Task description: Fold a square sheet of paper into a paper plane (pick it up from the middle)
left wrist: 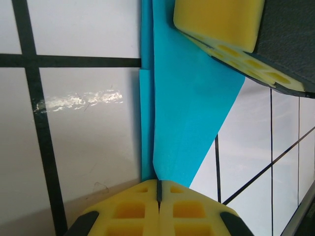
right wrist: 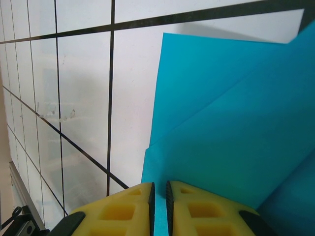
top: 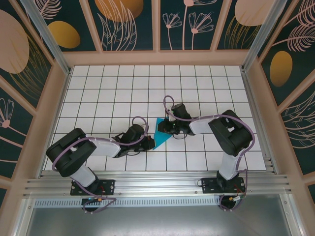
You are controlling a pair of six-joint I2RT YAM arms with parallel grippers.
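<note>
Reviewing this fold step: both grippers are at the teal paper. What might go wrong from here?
1. The left gripper is shut on just the narrow tip of the folded teal paper; it may slip out or tear.
2. The right gripper is part open at the same paper; if it closes, pulling apart might rip it.
3. Layers along the fold look offset; the crease may set crooked.

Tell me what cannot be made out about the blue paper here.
Top external: paper creases too small; left gripper and right gripper cover its ends.
Left wrist: its top is hidden behind the right gripper's finger.
Right wrist: the frame edge cuts off its right side.
</note>
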